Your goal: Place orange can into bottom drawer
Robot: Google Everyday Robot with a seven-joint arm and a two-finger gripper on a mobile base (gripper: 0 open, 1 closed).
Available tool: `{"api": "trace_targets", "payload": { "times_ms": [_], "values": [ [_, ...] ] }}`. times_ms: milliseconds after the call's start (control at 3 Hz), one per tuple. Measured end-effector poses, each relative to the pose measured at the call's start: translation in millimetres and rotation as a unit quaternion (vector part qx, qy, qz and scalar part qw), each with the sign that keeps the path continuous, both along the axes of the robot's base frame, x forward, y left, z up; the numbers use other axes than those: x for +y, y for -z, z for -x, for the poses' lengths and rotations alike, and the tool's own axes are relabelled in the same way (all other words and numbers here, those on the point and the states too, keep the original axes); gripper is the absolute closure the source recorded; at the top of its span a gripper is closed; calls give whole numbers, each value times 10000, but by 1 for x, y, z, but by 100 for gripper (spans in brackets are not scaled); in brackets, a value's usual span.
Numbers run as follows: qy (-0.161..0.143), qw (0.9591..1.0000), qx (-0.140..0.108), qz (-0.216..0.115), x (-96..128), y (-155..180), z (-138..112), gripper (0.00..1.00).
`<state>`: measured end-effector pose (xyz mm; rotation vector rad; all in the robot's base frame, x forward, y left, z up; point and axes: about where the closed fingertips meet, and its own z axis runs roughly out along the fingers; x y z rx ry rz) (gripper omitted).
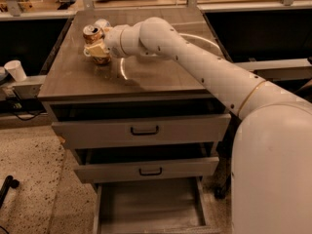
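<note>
The orange can point(93, 35) stands on the cabinet top point(146, 77) at its far left, silver top showing. My gripper point(96, 48) reaches in from the right and its pale fingers point(92, 48) sit around the can's body. The can's lower end shows below the fingers, at or just above the surface. The bottom drawer point(146, 206) is pulled out at the foot of the cabinet, its grey floor bare. A white object point(103, 23), partly hidden, is just behind the can.
The two upper drawers point(141, 129) point(148, 168) with black handles are slightly open. A white cup point(16, 70) sits on a ledge at left. My white arm and base point(273, 169) fill the right side. Speckled floor lies at left.
</note>
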<state>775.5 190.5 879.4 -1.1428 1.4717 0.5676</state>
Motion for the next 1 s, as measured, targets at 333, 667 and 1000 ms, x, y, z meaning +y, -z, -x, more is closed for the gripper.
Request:
{"api": "trace_targets", "payload": {
  "times_ms": [333,667,1000],
  "values": [
    [-516,9984,-194,-139,-6,-33,29,100],
    [-967,9945,-399,-26,-21,-75,85,100],
    [-988,9949,-90,199,-67,-95,151,100]
  ]
}}
